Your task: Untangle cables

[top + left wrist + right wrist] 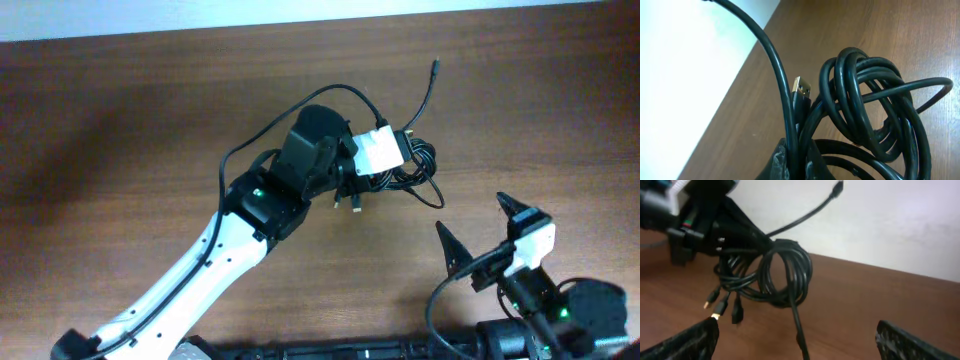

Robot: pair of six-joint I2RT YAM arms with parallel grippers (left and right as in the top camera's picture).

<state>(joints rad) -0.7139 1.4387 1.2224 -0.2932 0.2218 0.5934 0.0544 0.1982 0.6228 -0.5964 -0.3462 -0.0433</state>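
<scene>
A tangled bundle of thin black cables hangs in loops at the middle of the table. My left gripper is shut on the bundle and holds it above the wood. The left wrist view shows the loops and a metal-tipped plug close up, with cords pinched between the fingers. One cable end sticks up and away. Several small plugs dangle below the bundle. My right gripper is open and empty, below and right of the bundle; the loops hang ahead of its fingers.
The brown wooden table spreads out all round. A white wall or floor strip lies beyond the far edge. The left arm crosses the lower left of the table.
</scene>
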